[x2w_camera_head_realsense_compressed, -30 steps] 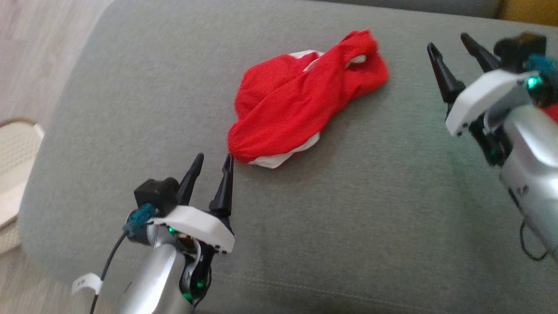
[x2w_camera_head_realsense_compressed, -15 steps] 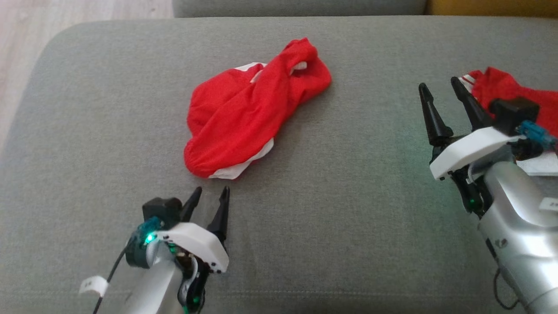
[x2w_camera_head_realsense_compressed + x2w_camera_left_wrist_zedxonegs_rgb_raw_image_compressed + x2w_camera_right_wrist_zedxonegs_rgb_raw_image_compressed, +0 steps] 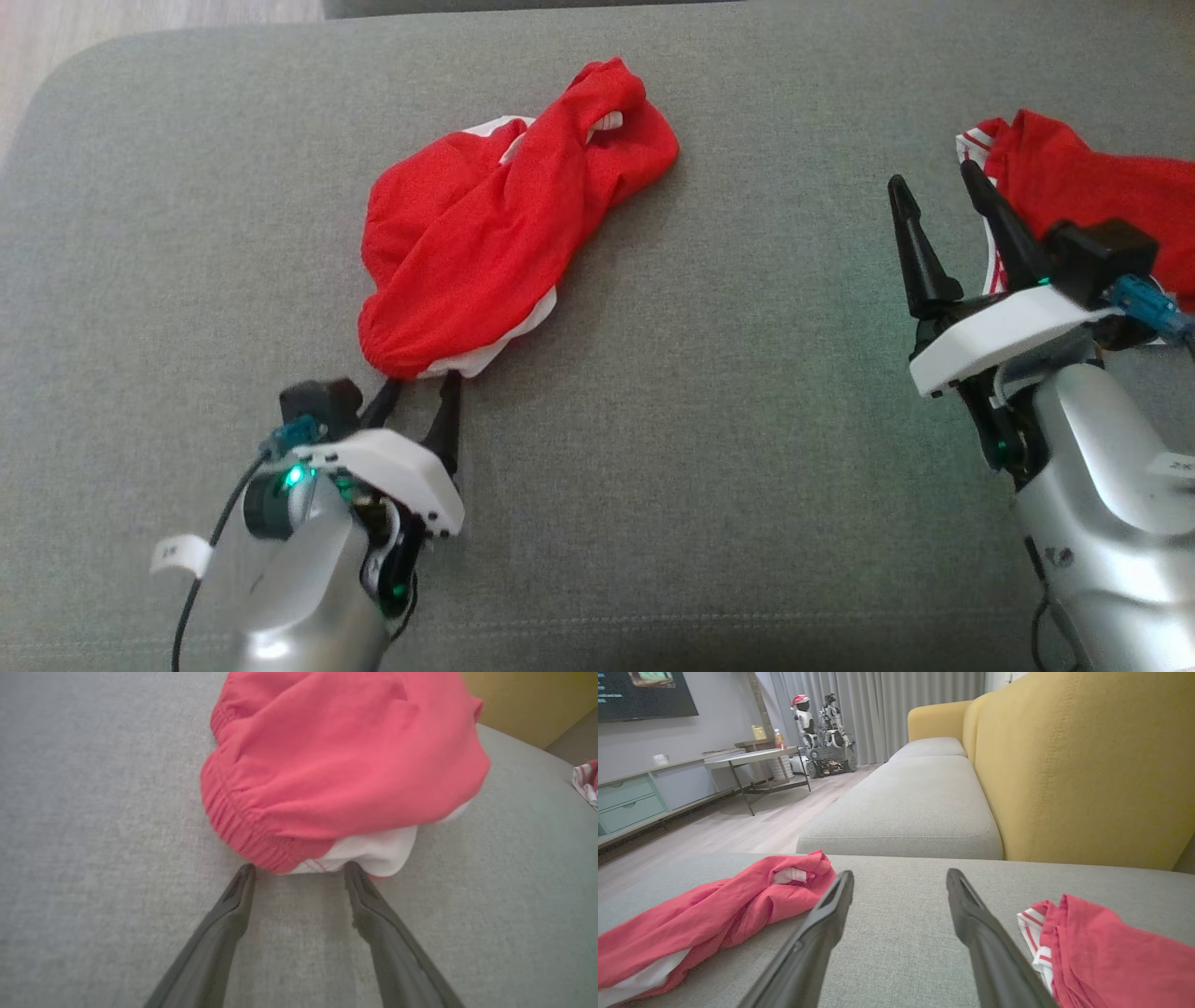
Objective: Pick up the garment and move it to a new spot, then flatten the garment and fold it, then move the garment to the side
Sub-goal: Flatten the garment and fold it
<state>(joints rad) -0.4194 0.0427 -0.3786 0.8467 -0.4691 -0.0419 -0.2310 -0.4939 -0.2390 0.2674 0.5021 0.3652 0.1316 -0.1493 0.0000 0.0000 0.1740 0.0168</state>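
Observation:
A crumpled red garment [image 3: 495, 224] with white lining lies on the grey sofa cushion [image 3: 709, 392]. My left gripper [image 3: 420, 390] is open, and its fingertips touch the garment's near hem. In the left wrist view both fingers [image 3: 233, 914] straddle the red elastic hem and white edge of the garment [image 3: 336, 765]. My right gripper [image 3: 936, 201] hangs open above the cushion at the right, with nothing between its fingers. The right wrist view has the garment [image 3: 710, 919] at its left.
A second red garment with white striped trim [image 3: 1083, 187] lies at the right, just beyond my right gripper, also in the right wrist view [image 3: 1111, 947]. A yellow sofa back [image 3: 1083, 760] and another cushion [image 3: 915, 807] stand beyond. Wooden floor lies past the cushion's left edge.
The head camera has turned, shifting the whole scene. My left gripper has moved forward until its open fingertips reach the garment's near hem. The right gripper stays open.

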